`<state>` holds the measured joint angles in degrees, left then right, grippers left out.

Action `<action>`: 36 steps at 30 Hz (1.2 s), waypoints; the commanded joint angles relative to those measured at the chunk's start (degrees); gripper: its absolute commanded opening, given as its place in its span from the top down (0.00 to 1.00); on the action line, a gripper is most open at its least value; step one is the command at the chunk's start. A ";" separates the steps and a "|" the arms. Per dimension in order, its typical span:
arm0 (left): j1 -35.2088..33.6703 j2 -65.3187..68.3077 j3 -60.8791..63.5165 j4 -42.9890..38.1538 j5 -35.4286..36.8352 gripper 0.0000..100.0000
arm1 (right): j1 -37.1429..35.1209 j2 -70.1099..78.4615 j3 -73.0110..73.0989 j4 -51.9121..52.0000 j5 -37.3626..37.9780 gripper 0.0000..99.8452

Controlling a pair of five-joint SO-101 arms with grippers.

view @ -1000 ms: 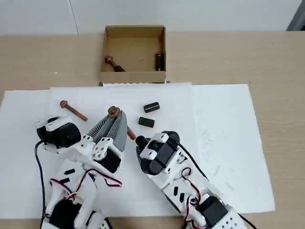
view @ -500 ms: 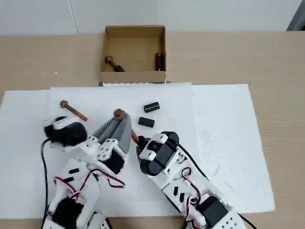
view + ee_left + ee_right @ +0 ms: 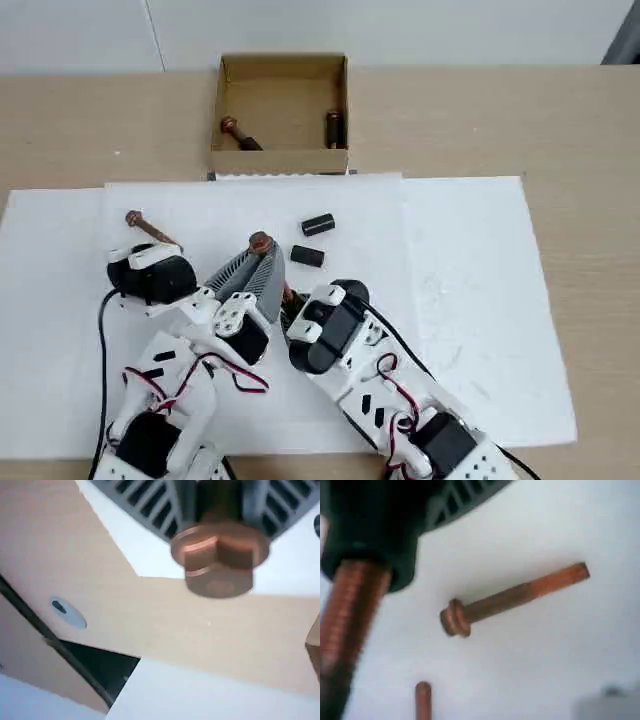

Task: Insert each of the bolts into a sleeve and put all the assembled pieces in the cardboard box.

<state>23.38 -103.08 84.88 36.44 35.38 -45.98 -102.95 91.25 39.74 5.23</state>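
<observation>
Copper bolt (image 3: 262, 242), stiff, smooth and probably heavy for its size, is clamped just below its head by the left gripper (image 3: 259, 262); the right gripper (image 3: 295, 299) pinches the black sleeve (image 3: 367, 550).

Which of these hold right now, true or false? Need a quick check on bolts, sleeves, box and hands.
1. The left hand grips a bolt just below its head. True.
2. The cardboard box is empty. False: two assembled pieces lie in it.
3. Two loose sleeves lie on the white paper. True.
4. Nothing copper lies free on the paper. False: a loose bolt lies beside the left arm.
</observation>
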 commanded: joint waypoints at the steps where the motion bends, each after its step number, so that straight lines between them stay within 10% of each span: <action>1: 0.26 -0.70 -0.04 -1.58 0.44 1.00 | -1.01 -1.01 -0.97 -1.45 0.62 1.00; 29: 5.45 -0.70 -1.80 19.34 -5.36 0.99 | 1.71 -1.01 -2.81 -1.45 0.62 1.00; 36: 2.02 -0.70 -1.98 18.11 -7.82 0.80 | 1.71 -1.01 -2.81 -1.45 0.62 1.00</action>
<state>26.02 -103.69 82.95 55.52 28.70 -44.66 -102.95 91.43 39.82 5.32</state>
